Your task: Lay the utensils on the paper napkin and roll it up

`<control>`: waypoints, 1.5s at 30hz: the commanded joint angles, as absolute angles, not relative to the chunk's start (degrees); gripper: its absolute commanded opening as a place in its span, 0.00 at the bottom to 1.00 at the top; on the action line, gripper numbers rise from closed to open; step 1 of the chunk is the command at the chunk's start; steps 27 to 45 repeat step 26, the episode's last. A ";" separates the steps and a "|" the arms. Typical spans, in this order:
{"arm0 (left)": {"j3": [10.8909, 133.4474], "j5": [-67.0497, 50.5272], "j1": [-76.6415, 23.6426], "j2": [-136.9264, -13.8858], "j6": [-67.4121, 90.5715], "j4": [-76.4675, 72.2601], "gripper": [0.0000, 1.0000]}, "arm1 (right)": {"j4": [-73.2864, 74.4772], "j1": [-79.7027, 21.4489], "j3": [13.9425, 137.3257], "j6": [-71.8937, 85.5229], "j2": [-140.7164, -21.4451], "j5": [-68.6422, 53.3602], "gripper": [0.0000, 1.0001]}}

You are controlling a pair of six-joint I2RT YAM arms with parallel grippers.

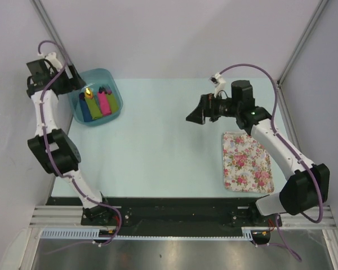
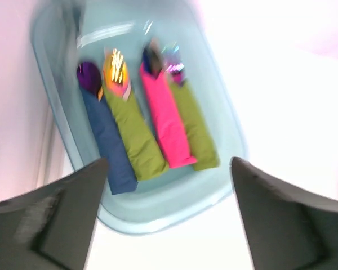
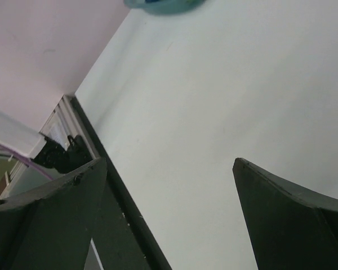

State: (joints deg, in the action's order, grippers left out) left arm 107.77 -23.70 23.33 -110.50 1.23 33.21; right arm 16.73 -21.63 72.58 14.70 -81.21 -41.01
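No flat olive-green paper napkin and no loose utensils are in view. A pale blue tub (image 1: 101,72) at the table's far left holds several rolls side by side: blue (image 2: 110,149), green (image 2: 138,135), pink (image 2: 168,124) and green (image 2: 197,129). Blurred heads stick out of their tops. My left gripper (image 1: 74,84) is open and empty, raised at the tub's left rim; in the left wrist view (image 2: 169,163) it looks down into the tub (image 2: 174,214). My right gripper (image 1: 196,114) is open and empty above the bare table right of centre, as the right wrist view (image 3: 169,163) shows.
A white pink-flowered mat (image 1: 247,162) lies flat at the near right, beside the right arm. The tub's edge (image 3: 163,4) shows at the top of the right wrist view. The black base rail (image 1: 174,205) runs along the near edge. Walls close in the left, right and back.
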 commanded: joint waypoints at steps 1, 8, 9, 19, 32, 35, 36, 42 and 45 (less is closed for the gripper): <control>109.78 -27.33 21.19 -99.51 0.18 38.58 0.99 | 20.12 -16.01 74.18 12.66 -76.21 -39.99 1.00; 100.40 -20.14 9.33 -83.17 -2.56 40.18 1.00 | 29.07 -2.48 69.36 8.27 -67.96 -37.62 1.00; 94.28 -19.17 7.32 -80.53 -2.37 39.56 1.00 | 29.96 -1.68 68.13 7.04 -66.90 -37.44 1.00; 58.91 -11.25 -12.13 -58.12 2.73 29.98 1.00 | 35.42 -0.53 51.08 -4.65 -48.53 -28.31 1.00; 52.82 -4.94 -13.45 -52.48 0.53 31.11 1.00 | 35.42 -1.23 48.25 -10.02 -42.45 -25.66 1.00; 52.82 -4.94 -13.45 -52.48 0.53 31.11 1.00 | 35.42 -1.23 48.25 -10.02 -42.45 -25.66 1.00; 52.82 -4.94 -13.45 -52.48 0.53 31.11 1.00 | 35.42 -1.23 48.25 -10.02 -42.45 -25.66 1.00; 52.82 -4.94 -13.45 -52.48 0.53 31.11 1.00 | 35.42 -1.23 48.25 -10.02 -42.45 -25.66 1.00; 52.82 -4.94 -13.45 -52.48 0.53 31.11 1.00 | 35.42 -1.23 48.25 -10.02 -42.45 -25.66 1.00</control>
